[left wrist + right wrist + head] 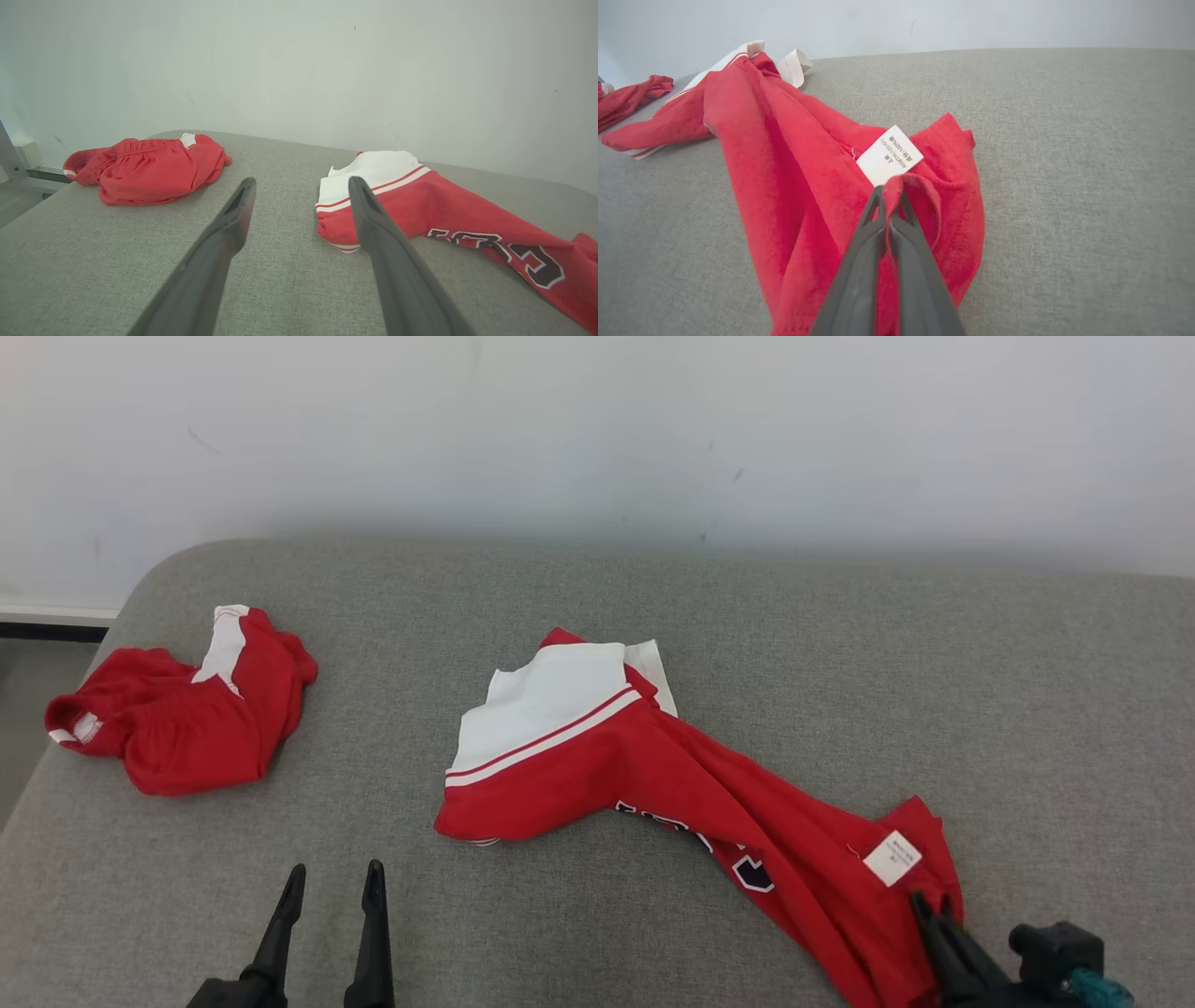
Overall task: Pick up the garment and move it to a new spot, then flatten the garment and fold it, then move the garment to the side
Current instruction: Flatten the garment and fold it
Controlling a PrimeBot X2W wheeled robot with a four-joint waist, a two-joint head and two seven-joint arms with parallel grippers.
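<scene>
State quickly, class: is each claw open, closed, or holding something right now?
Left claw: open, holding nothing.
Right claw: closed on a fold of the red garment, beside its white label.

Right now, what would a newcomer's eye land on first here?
The long red-and-white garment stretched across the middle of the grey cushion, its near end by the white label pinched in the right gripper. Then a smaller red garment bunched at the left, and the left gripper open, empty.
</scene>
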